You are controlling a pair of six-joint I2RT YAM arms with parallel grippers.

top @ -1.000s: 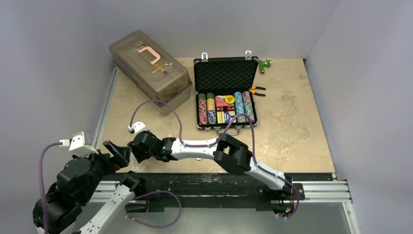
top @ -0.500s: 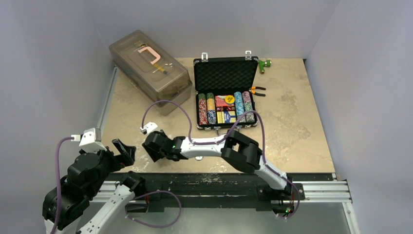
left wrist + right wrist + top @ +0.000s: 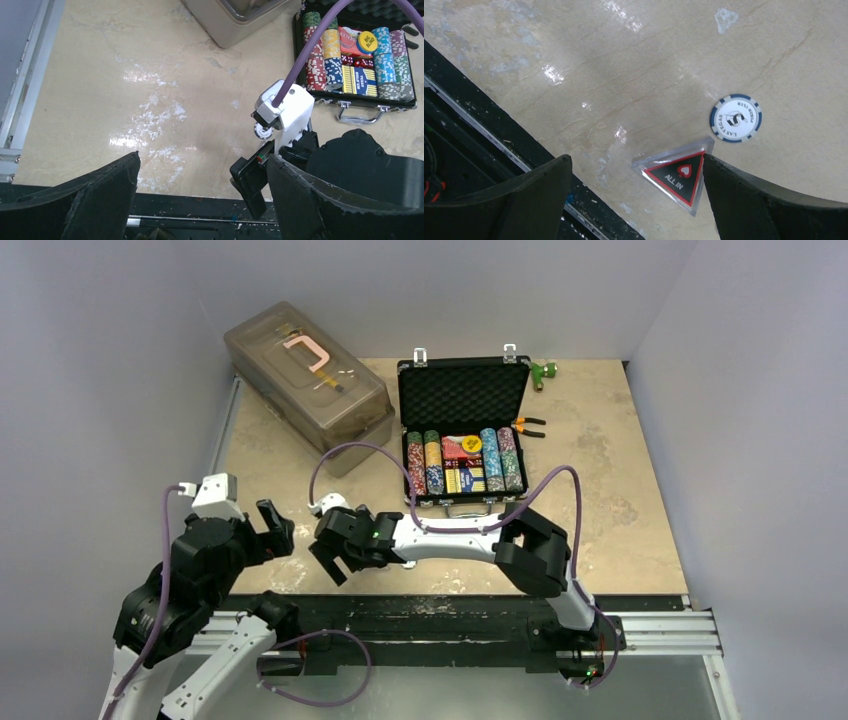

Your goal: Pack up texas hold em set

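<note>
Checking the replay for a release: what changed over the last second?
Right gripper slid rightward along the near edge of the table and opened. It now stands over the ALL IN token and a blue-rimmed chip, both lying on the table. Whether it let one go isn't visible. Left gripper moved forward and rightward, open throughout. Case, plastic box and pliers unchanged.

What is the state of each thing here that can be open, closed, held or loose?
Briefcase: open, lid standing up.
Stacked chips: packed in rows inside the briefcase.
Plastic box: lid closed.
Left gripper: open, holding nothing.
Right gripper: open, holding nothing.
Triangle marker: flat on the table, outside the briefcase.
Blue-edged chip: loose, flat on the table.
</note>
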